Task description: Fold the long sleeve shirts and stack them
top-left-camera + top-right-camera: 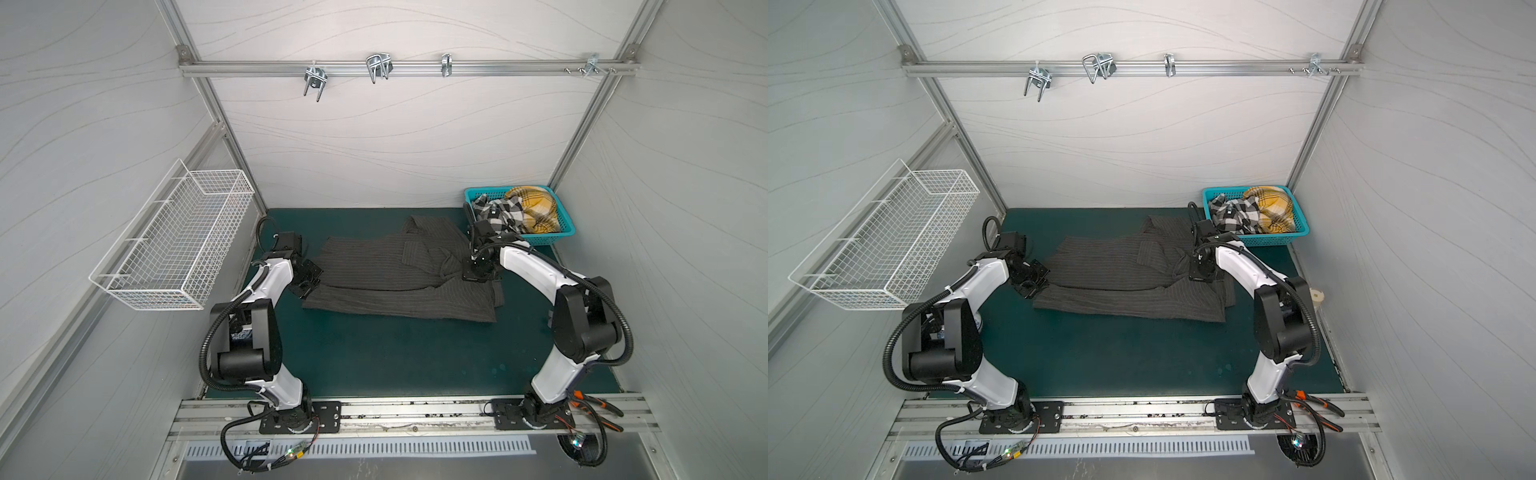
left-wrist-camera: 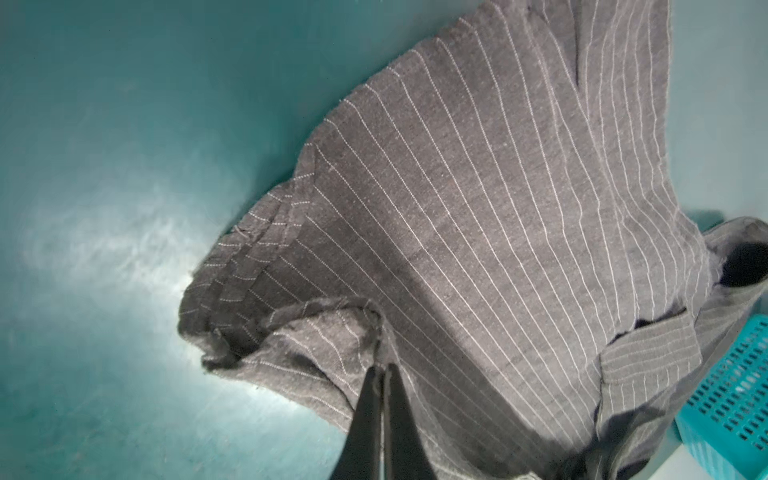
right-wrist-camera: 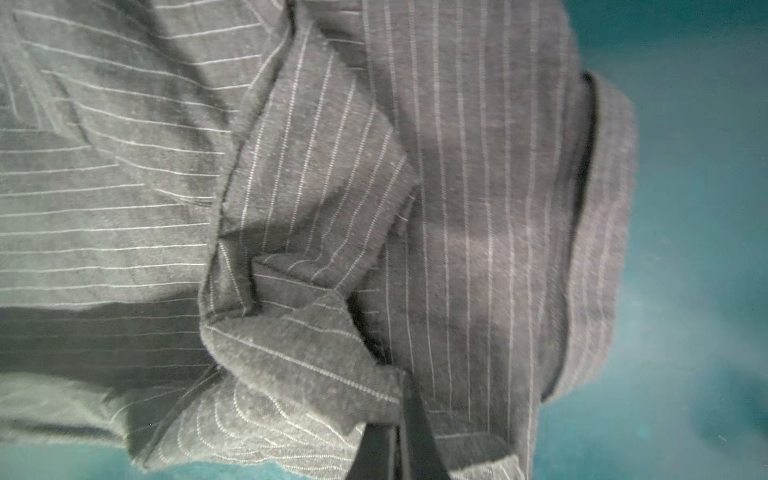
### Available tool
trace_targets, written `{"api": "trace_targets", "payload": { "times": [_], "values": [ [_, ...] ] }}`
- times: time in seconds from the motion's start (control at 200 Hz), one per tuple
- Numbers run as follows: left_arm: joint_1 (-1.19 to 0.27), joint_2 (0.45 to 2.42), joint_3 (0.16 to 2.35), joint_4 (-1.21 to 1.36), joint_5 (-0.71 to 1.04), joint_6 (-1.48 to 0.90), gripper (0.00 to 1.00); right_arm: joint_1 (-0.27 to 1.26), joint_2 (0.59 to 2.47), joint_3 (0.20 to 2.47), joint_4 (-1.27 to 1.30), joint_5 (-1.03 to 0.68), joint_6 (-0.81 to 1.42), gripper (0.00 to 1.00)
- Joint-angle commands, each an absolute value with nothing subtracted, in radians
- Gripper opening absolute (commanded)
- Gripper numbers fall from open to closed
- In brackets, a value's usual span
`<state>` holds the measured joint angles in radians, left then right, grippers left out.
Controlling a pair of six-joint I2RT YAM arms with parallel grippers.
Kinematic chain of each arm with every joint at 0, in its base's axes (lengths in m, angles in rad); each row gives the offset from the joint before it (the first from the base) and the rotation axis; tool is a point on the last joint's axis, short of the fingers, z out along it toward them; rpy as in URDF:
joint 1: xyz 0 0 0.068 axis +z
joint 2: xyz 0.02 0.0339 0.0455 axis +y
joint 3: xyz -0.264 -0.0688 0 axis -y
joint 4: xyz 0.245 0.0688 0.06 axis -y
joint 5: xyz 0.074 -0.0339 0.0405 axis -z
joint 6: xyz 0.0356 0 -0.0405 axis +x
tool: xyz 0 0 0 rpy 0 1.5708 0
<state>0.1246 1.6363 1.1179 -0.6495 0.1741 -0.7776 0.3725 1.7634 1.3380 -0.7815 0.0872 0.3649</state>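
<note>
Cloth: the pinstriped shirt (image 1: 395, 274) is a soft charcoal-grey weave with thin pale lines, and its cut edges look slightly fuzzy in the left wrist view (image 2: 498, 208).
Place: it lies across the middle of the dark green surface (image 1: 395, 357), long side running left to right. It is folded over itself in layers and rumpled at the right end.
Left gripper (image 1: 309, 277): it sits at the shirt's left edge. Its dark tapered fingers (image 2: 361, 428) are pressed together, pinching a raised bit of hem.
Right gripper (image 1: 478, 274): it sits at the shirt's right end. Its fingers (image 3: 417, 428) are pressed together on a bunched fold of the same cloth.
Arms: both have the elbow raised and the white forearm angled inward, with the wrist tipped down toward the cloth.
Teal basket (image 1: 548, 237): it is plastic with perforated walls and stands at the back right of the surface, just behind the right gripper.
Contents: a crumpled black-and-white checked shirt (image 1: 498, 214) lies beside a crumpled mustard plaid shirt (image 1: 536, 208).
Wire basket (image 1: 174, 245): it is a white rectangular grid mounted on the left wall.
Rail (image 1: 498, 66): it is an aluminium bar across the back wall, carrying metal hooks (image 1: 378, 66).
</note>
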Motion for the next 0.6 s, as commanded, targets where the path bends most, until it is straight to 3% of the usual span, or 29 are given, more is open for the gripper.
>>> {"api": "trace_targets", "payload": {
  "times": [0.0,0.15,0.185,0.25,0.315,0.335,0.485,0.595],
  "values": [
    [0.125,1.699,1.152,-0.648,0.127,-0.775,0.00,0.366,1.845,1.374,-0.773,0.023,0.340,0.00],
    [0.125,1.763,1.188,-0.676,0.097,-0.776,0.00,0.365,1.895,1.383,-0.764,0.022,0.355,0.00],
    [0.126,1.778,1.207,-0.697,0.086,-0.772,0.17,0.365,1.900,1.387,-0.768,0.023,0.355,0.04],
    [0.126,1.785,1.236,-0.735,0.057,-0.772,0.43,0.365,1.902,1.401,-0.787,0.035,0.356,0.27],
    [0.125,1.744,1.250,-0.760,0.021,-0.774,0.57,0.370,1.867,1.418,-0.833,0.072,0.356,0.47],
    [0.123,1.725,1.252,-0.765,0.016,-0.773,0.59,0.374,1.852,1.420,-0.841,0.087,0.357,0.49],
    [0.049,1.573,1.242,-0.802,-0.046,-0.767,0.62,0.391,1.697,1.419,-0.911,0.212,0.355,0.70],
    [-0.024,1.526,1.173,-0.777,0.009,-0.782,0.54,0.401,1.655,1.443,-0.938,0.222,0.336,0.71]
  ]
}}
